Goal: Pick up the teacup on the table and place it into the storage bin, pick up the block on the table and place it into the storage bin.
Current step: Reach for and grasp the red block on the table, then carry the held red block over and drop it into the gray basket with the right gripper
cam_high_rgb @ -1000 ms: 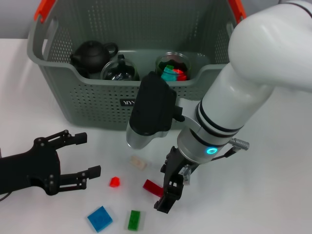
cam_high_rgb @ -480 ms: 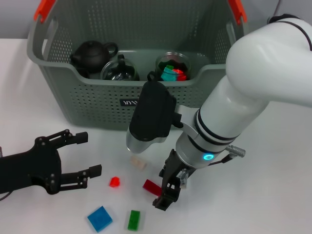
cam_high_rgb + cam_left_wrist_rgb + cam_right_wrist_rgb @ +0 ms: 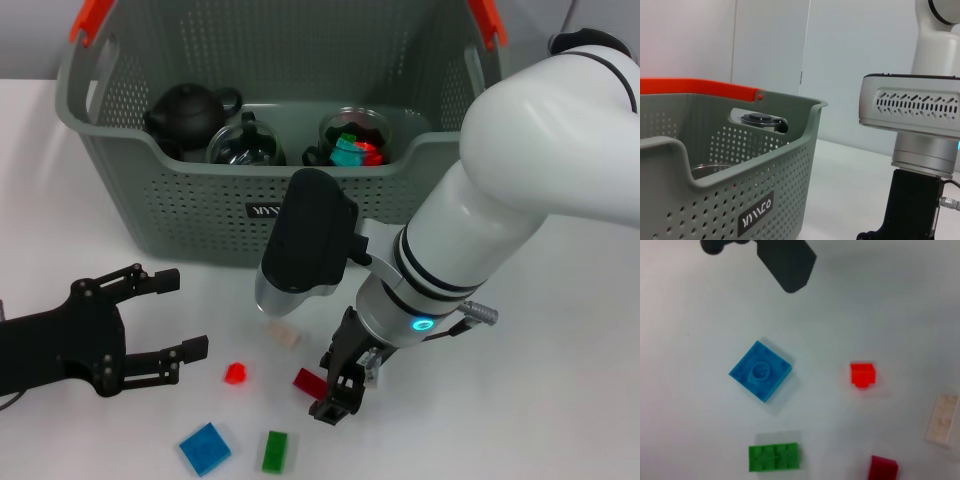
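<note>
Since the frame 1 second earlier, we noted the right arm had drawn slightly toward the robot's left and lower, carrying the right gripper [image 3: 335, 385] closer over the dark red block [image 3: 309, 381]; the left gripper [image 3: 150, 325] had not shifted.

We found the storage bin [image 3: 190, 215] standing at the far side of the table [image 3: 560, 400], already holding a black teapot [image 3: 190, 112], a glass cup [image 3: 243, 146] and a glass with coloured pieces [image 3: 354, 140]. We judged the teacup step done and the block step in hand.

The right arm, large in the head view, reached down in front of the bin with its wrist turned steeply toward the table. Its gripper hung at the dark red block; the fingers were apart. The left gripper hung above the table at the robot's left, fingers spread and holding nothing.

5 blocks lay loose: a blue block [image 3: 760, 371], a green block [image 3: 774, 457], the dark red one, a beige block [image 3: 941, 419] and a small red block [image 3: 863, 374]. We judged the next move to call for a short descent, closure on the dark red block, then a lift over the bin's near wall.
</note>
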`<state>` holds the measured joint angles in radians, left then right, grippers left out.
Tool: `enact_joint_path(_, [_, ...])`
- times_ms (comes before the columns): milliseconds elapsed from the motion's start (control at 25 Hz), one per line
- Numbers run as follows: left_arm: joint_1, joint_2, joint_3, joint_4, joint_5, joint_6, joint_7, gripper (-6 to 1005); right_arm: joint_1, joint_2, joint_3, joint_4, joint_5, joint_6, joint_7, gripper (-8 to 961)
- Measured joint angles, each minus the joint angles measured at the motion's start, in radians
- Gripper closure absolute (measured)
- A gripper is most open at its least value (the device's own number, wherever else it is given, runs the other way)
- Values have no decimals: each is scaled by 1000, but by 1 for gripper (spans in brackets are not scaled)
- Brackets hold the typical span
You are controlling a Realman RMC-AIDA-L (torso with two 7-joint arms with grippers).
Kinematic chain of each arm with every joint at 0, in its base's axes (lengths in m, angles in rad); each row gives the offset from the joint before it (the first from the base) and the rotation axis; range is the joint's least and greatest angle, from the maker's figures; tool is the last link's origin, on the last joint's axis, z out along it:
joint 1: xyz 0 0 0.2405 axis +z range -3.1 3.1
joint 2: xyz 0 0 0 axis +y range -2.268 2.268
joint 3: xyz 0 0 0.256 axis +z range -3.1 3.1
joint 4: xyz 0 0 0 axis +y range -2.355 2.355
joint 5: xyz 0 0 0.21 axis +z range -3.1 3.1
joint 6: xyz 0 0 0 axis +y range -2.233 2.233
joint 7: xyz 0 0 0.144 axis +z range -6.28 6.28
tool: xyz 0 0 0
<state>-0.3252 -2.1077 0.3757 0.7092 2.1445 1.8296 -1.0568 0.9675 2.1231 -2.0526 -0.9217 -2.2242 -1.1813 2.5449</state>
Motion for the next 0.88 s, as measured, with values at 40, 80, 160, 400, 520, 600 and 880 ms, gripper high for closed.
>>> enact_joint_path(40, [0, 0, 0, 0, 0, 0, 0, 122, 0, 0, 0, 1, 0, 2, 0, 342])
enact_joint_path(80, [0, 0, -1, 0, 0, -1, 0, 122, 0, 0, -2, 6, 0, 6, 0, 366])
enact_joint_path(160, [0, 0, -1, -1, 0, -1, 0, 122, 0, 0, -4, 9, 0, 9, 0, 375])
enact_joint_path(400, [0, 0, -1, -2, 0, -3, 0, 122, 2, 1, -16, 25, 0, 17, 6, 402])
enact_joint_path(520, [0, 0, -1, -4, 0, -3, 0, 122, 5, 1, -16, 28, 1, 16, 23, 504])
enact_joint_path(600, [0, 0, -1, -4, 0, -3, 0, 122, 5, 0, -15, 24, 1, 10, 29, 601])
enact_joint_path(880, [0, 0, -1, -4, 0, -3, 0, 122, 2, -5, -13, -2, 3, -15, 31, 756])
